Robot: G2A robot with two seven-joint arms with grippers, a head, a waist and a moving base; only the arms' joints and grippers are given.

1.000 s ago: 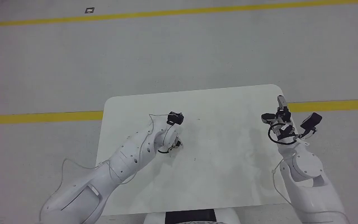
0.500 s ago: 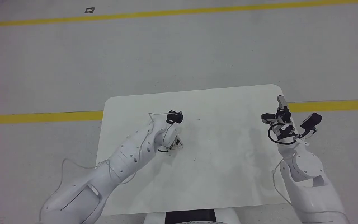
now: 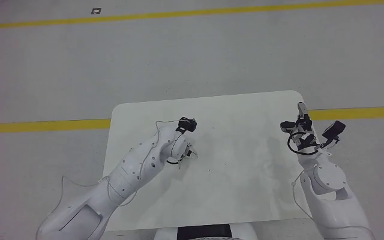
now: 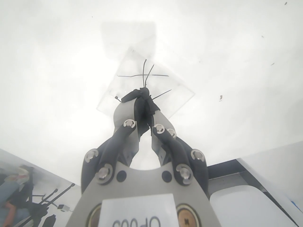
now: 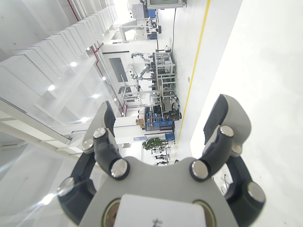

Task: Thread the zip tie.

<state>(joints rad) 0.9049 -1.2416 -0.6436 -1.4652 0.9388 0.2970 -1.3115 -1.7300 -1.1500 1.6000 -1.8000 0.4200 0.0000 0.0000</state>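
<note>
So, my left pincer [image 4: 142, 95] is pressed together on what looks like a thin black zip tie [image 4: 144, 72], though the haze makes it hard to be sure. It's right above a clear square sheet [image 4: 175, 88] lying on the white worktop [image 3: 240, 120], and other black strands [image 4: 156, 75] lie crossed on the sheet. My right pincer [image 5: 163, 109] is spread wide, up near the worktop's right edge. There's a white sticker [image 4: 138, 210] on the left pincer's base, its dark print cut off.

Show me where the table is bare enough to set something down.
Free: the table middle, between the left gripper and the right gripper at the right edge; also the near strip. Crowded: under the left gripper, shut on a zip tie over the clear sheet.
</note>
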